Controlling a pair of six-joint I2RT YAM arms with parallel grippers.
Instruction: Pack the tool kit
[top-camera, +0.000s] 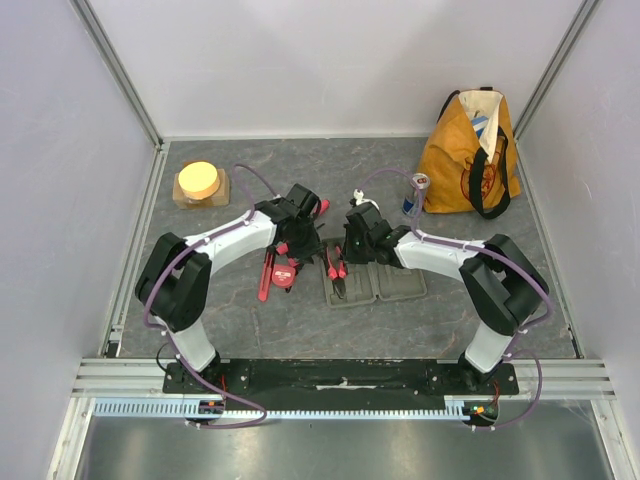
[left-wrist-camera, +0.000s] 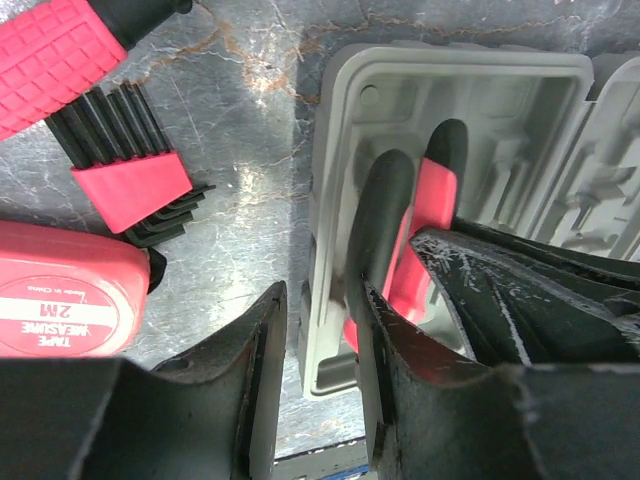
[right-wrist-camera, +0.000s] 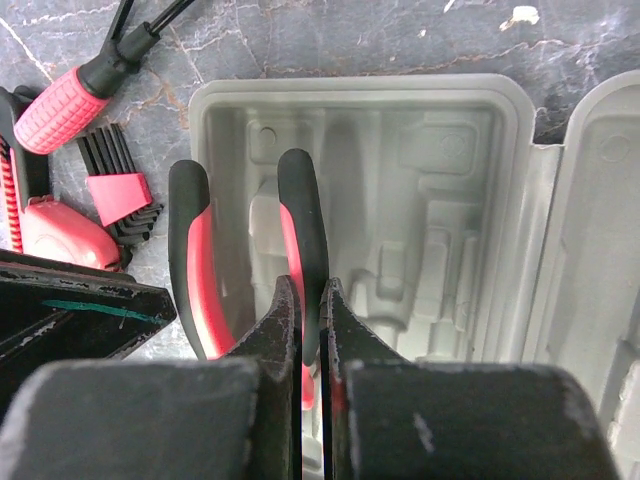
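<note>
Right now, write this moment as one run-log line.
right tool: shut on pliers | pliers: over open case | left tool: open | tape measure: beside case

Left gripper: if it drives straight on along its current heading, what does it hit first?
Likely the grey case, at its left wall, which lies right between the left gripper's spread fingers. The pliers sit just beside it. Depth is unclear.

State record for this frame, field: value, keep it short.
kit: case open flat on table, visible slots empty
tool: pliers over tray's left side, one handle gripped
right: right gripper shut on pliers
left: left gripper open at case's left rim, holding nothing
unpacked: tape measure, hex keys, screwdriver on table left of case
other: orange tote bag, can at far right
</note>
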